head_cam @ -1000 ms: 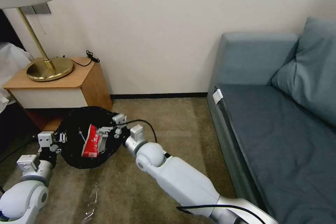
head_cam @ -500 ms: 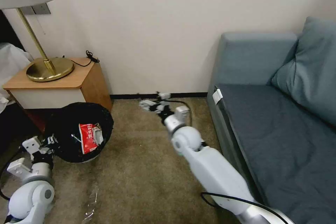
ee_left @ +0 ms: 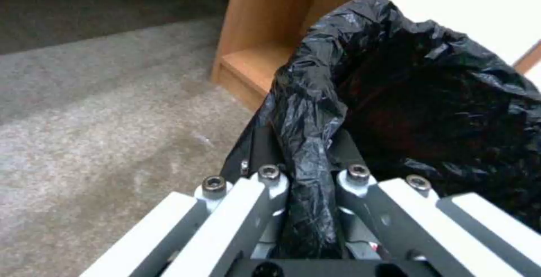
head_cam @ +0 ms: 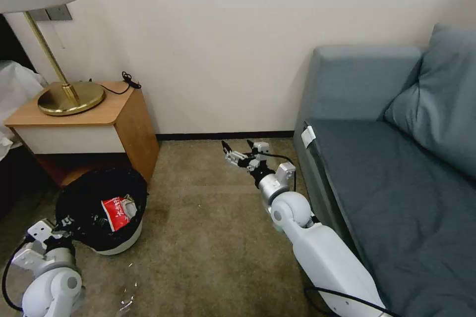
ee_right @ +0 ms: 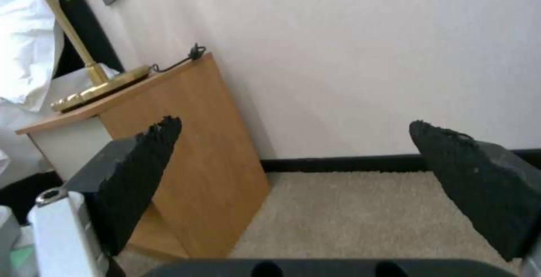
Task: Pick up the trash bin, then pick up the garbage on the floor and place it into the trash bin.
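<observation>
- Trash bin (head_cam: 116,242): white round bin lined with a black plastic bag (ee_left: 428,99), sitting low on the carpet floor (head_cam: 208,237) in front of the nightstand (head_cam: 99,119). In the head view it is lying lower and further to the robot's left than a second ago.
- Left tool (head_cam: 62,224): pinching the bagged rim of the trash bin; the left wrist view is showing both fingers (ee_left: 265,184) pressed against a fold of black plastic. It is sitting lower than a second ago, still gripping the rim.
- Red-and-white wrapper (head_cam: 115,205): lying inside the trash bin, on the black liner. White characters are printed on the red face, too small to read. A second ago it was already lying in the bin.
- Right tool (head_cam: 237,153): fingers spread wide and holding nothing, hovering above the carpet near the black skirting board (head_cam: 223,135), well apart from the bin. The right wrist view is showing its two black pads (ee_right: 141,158) far apart.
- Small pale scraps (head_cam: 128,297): lying on the carpet near the bin.
- Brass lamp (head_cam: 69,94): standing on the nightstand tabletop.
- Blue-grey sofa (head_cam: 396,183): standing to the robot's right, against the wall.
</observation>
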Available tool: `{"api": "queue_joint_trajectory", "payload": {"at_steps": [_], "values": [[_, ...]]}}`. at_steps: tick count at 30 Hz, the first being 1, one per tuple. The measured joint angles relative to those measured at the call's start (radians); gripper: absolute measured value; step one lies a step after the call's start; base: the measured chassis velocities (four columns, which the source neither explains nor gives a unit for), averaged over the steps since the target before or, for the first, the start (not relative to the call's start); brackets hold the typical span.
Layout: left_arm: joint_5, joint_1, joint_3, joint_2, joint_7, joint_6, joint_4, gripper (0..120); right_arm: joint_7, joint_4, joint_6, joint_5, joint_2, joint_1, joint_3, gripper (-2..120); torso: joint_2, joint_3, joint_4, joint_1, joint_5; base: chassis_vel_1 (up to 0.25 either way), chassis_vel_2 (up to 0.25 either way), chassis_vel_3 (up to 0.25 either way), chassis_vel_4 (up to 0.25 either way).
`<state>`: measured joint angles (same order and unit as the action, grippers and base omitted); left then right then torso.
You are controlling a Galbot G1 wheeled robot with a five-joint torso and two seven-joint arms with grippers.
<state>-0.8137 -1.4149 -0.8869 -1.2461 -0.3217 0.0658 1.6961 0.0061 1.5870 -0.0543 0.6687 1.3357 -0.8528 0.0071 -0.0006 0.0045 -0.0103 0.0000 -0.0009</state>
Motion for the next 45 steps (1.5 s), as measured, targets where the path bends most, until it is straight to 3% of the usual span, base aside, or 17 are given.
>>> {"api": "queue_joint_trajectory", "payload": {"at_steps": [4, 13, 14, 15, 17, 24, 26, 30, 33, 39, 45], "values": [[-0.068, -0.003, -0.008, 0.007, -0.015, 0.018, -0.005, 4, -0.016, -0.009, 0.006, -0.004, 0.001, -0.012, 0.002, 100, 0.000, 0.000, -0.0002, 0.000, -0.0001, 0.000, 0.000, 0.000, 0.000], [-0.117, -0.018, -0.021, 0.021, -0.009, 0.031, -0.020, 10, -0.035, -0.018, 0.011, -0.006, 0.003, -0.022, 0.000, 100, 0.000, 0.000, 0.0000, 0.000, 0.0000, 0.000, 0.000, 0.000, 0.000], [-0.120, -0.021, -0.023, 0.025, -0.008, 0.033, -0.020, 19, -0.035, -0.021, 0.011, -0.006, 0.005, -0.022, -0.001, 100, 0.000, 0.000, -0.0001, 0.000, -0.0001, 0.000, 0.000, 0.000, 0.000], [-0.120, -0.021, -0.023, 0.025, -0.008, 0.033, -0.020, 19, -0.035, -0.021, 0.011, -0.006, 0.005, -0.022, -0.001, 100, 0.000, 0.000, -0.0001, 0.000, -0.0001, 0.000, 0.000, 0.000, 0.000], [-0.125, -0.026, -0.027, 0.030, -0.008, 0.035, -0.018, 31, -0.036, -0.023, 0.011, -0.006, 0.007, -0.024, -0.003, 100, 0.000, 0.000, 0.0000, 0.000, -0.0001, 0.000, 0.000, 0.000, 0.000], [-0.126, -0.040, -0.040, 0.044, -0.006, 0.035, -0.012, 48, -0.038, -0.026, 0.011, -0.012, 0.007, -0.038, -0.004, 100, 0.000, 0.000, -0.0001, 0.000, -0.0001, 0.000, 0.000, 0.000, 0.000], [-0.077, -0.058, -0.056, 0.053, -0.009, 0.035, -0.001, 63, -0.035, -0.027, 0.011, -0.011, 0.007, -0.042, -0.001, 100, 0.000, 0.000, -0.0002, 0.000, -0.0001, 0.000, 0.000, 0.000, 0.000], [-0.035, -0.076, -0.067, 0.057, -0.014, 0.038, 0.023, 73, -0.028, -0.027, 0.011, -0.008, 0.009, -0.045, 0.000, 100, 0.000, 0.000, 0.0000, 0.000, -0.0002, 0.000, 0.000, 0.000, 0.000], [0.004, -0.094, -0.076, 0.057, -0.013, 0.038, 0.062, 90, -0.011, -0.027, 0.010, -0.006, 0.012, -0.045, 0.000, 100, 0.000, 0.000, -0.0001, 0.000, -0.0001, 0.000, 0.000, 0.000, 0.000], [0.061, -0.110, -0.085, 0.058, 0.006, 0.027, 0.105, 100, 0.021, -0.028, 0.000, 0.011, 0.016, -0.040, -0.001, 100, 0.000, 0.000, -0.0001, 0.000, -0.0002, 0.000, 0.000, 0.000, 0.000], [0.205, -0.143, -0.097, 0.057, 0.070, -0.020, 0.183, 100, 0.080, -0.027, -0.040, 0.084, 0.022, -0.046, 0.026, 100, 0.000, 0.000, -0.0001, 0.000, 0.0000, 0.000, 0.000, 0.000, 0.000]]}}
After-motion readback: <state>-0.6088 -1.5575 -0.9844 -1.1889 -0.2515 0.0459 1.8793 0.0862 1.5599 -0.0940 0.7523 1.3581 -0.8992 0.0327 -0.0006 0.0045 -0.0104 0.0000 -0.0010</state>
